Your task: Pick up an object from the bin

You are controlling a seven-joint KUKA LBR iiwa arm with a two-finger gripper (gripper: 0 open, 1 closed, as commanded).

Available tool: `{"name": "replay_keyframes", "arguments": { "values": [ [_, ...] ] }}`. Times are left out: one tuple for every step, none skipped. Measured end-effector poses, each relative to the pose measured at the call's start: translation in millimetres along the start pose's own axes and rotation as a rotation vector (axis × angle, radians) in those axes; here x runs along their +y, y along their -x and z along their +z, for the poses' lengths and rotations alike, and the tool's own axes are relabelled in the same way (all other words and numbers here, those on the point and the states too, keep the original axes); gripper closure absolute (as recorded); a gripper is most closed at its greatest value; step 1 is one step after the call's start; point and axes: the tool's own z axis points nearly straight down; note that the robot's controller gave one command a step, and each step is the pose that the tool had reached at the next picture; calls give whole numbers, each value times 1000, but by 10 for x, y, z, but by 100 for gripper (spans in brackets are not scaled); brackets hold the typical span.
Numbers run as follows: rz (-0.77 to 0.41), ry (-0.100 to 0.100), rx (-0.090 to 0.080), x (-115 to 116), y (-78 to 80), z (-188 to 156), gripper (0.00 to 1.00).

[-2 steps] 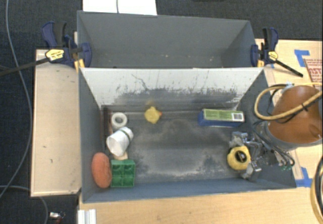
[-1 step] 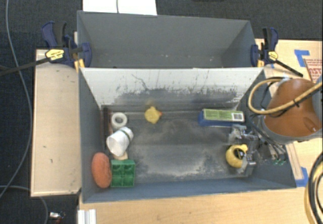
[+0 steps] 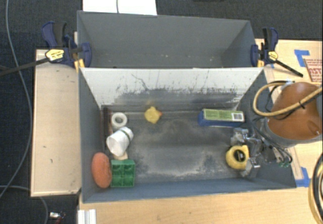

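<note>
About nine things are lying in the bin [image 3: 166, 41]; nothing is rising clear. You are seeing the gripper [image 3: 246, 154] sitting against the yellow roll [image 3: 234, 158], just below the green-and-blue box [image 3: 222, 116] (apart or clamped, you cannot tell). Lifting is remaining.

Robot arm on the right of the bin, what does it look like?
A rounded, glossy orange-brown cover sits over the wrist, with a pale tan cable looping around it. The hand beneath is a compact assembly of dark and silvery metal parts.
</note>
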Motion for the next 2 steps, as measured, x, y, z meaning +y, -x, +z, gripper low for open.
{"name": "replay_keyframes", "arguments": {
  "values": [
    [-13,-2,-1,54,-20,0,0],
    [-2,0,2,74,-34,1,100]
  ]
}}
